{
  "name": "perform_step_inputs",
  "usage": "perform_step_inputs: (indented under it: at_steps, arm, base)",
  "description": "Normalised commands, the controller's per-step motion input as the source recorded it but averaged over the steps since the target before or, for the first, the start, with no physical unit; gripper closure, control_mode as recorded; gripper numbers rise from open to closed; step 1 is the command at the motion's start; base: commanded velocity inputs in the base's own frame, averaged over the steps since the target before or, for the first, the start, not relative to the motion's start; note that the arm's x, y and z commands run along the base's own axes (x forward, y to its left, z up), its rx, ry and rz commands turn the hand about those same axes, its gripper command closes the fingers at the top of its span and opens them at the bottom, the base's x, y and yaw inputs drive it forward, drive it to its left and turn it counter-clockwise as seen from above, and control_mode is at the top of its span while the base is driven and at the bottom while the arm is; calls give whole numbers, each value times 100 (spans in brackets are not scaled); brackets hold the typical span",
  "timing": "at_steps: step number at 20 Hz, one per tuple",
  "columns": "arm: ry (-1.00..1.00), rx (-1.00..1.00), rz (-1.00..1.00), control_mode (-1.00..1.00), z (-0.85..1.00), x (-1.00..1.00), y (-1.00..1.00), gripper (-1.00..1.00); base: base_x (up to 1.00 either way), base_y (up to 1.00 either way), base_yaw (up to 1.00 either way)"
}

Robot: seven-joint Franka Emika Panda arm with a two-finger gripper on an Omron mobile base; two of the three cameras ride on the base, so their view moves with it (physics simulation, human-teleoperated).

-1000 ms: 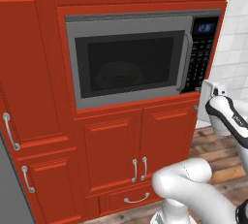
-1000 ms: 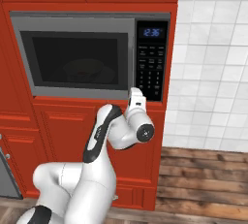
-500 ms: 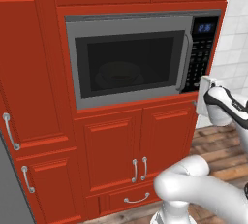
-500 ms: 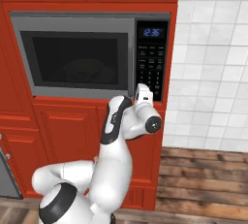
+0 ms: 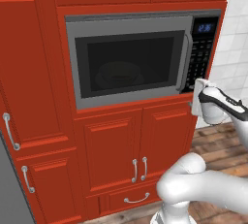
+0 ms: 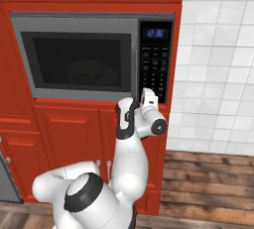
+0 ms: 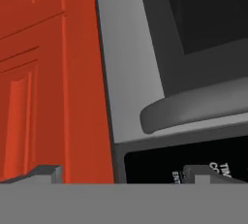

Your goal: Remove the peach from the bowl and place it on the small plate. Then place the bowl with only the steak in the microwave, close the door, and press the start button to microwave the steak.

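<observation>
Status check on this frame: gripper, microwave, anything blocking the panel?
Gripper at lower end of control panel, open or shut unclear. Microwave door shut, bowl dimly visible inside. Nothing seen blocking the panel.

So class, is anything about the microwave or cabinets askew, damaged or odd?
Nothing stands out. The microwave door is shut flush, a bowl sits dimly behind the glass, the cabinet doors hang straight, and the gripper sits by the control panel.
</observation>
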Motion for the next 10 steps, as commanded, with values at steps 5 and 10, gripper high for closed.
perform_step_inputs:
  at_steps: [5,10]
  arm:
    - [0,0,0,-100,-13,39,0,-100]
    - [0,0,0,-100,-19,34,-5,-100]
  base:
    - [0,0,0]
    - [0,0,0]
